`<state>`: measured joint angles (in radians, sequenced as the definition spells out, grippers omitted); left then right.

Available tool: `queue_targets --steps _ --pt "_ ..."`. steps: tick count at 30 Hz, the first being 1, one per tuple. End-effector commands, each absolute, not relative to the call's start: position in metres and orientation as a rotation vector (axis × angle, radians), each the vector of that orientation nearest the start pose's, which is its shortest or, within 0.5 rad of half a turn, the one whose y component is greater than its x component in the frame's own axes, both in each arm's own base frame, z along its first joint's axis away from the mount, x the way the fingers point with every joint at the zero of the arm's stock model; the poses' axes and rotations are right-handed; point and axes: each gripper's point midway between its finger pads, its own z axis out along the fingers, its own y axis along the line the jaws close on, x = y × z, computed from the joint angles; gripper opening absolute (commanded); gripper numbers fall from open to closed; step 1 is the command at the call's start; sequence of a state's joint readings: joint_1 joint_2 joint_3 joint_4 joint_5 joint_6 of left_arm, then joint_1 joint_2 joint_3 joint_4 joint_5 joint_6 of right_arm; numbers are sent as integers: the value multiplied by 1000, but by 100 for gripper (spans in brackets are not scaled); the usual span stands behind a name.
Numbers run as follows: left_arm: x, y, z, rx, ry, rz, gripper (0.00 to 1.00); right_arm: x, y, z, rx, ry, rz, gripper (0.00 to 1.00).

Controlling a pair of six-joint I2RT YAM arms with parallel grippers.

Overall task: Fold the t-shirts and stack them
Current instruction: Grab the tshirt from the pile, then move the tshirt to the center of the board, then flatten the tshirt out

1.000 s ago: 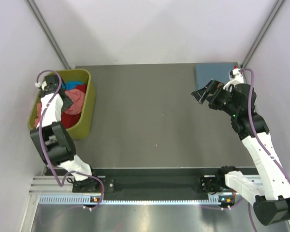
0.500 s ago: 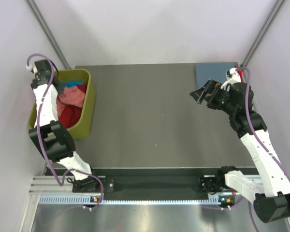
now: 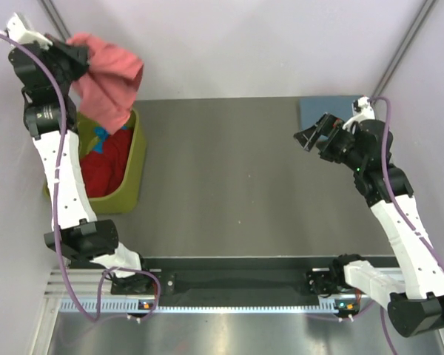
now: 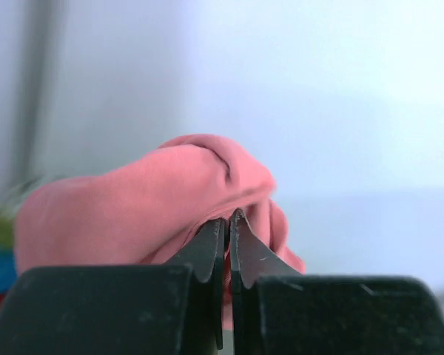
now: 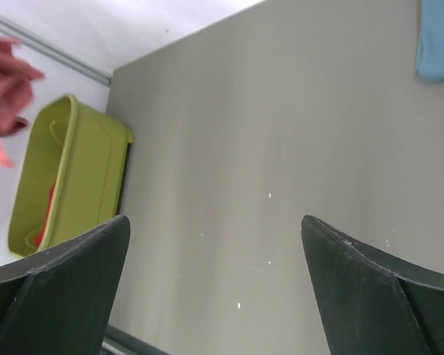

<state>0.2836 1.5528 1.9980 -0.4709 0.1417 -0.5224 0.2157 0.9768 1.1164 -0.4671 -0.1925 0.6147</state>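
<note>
While the left arm stands raised high at the far left of the top view, the left gripper (image 3: 74, 53) is closed on a bunch of the salmon-pink t-shirt (image 3: 107, 81). The shirt hangs from it in the air, over the far end of the olive-green bin (image 3: 138, 159), and its lower edge comes down to approx. the bin's far rim. Inside the bin a red t-shirt (image 3: 103, 166) fills most of the space, w/ a bit of a bright blue t-shirt (image 3: 100, 134) at the far end. The bin sits at the left edge of the table (image 3: 222, 185). At the far right corner of the table 1 grey-blue t-shirt (image 3: 327, 112) lies flat. The right gripper (image 3: 311, 137) hovers near it, on its left side, w/ the 2 fingers spread wide and nothing between them.

Left wrist view: the 2 dark jaws are pressed together w/ almost no gap, and the salmon-pink cloth is pinched at the tips and bulges out beyond them. At the left edge there is a blurred patch of green and blue; I cannot tell more.

Right wrist view: both fingers stand far apart at the bottom corners, empty, over bare table. The bin is at the left, some red visible inside. A pink blur, prob. the lifted shirt, is at the upper left edge. The grey-blue t-shirt is in the upper right corner, well apart from the fingers.
</note>
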Motion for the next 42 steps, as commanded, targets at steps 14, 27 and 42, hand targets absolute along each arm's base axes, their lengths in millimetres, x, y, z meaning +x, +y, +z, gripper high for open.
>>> queue_targets --steps 14,27,42 --pt "350 -273 371 222 1788 -1410 18 303 111 299 336 1998 650 100" --pt "286 -168 137 0 2506 -416 62 317 136 167 364 2214 736 91" --pt "305 -127 46 -406 2727 -579 57 340 213 99 216 2366 789 74"
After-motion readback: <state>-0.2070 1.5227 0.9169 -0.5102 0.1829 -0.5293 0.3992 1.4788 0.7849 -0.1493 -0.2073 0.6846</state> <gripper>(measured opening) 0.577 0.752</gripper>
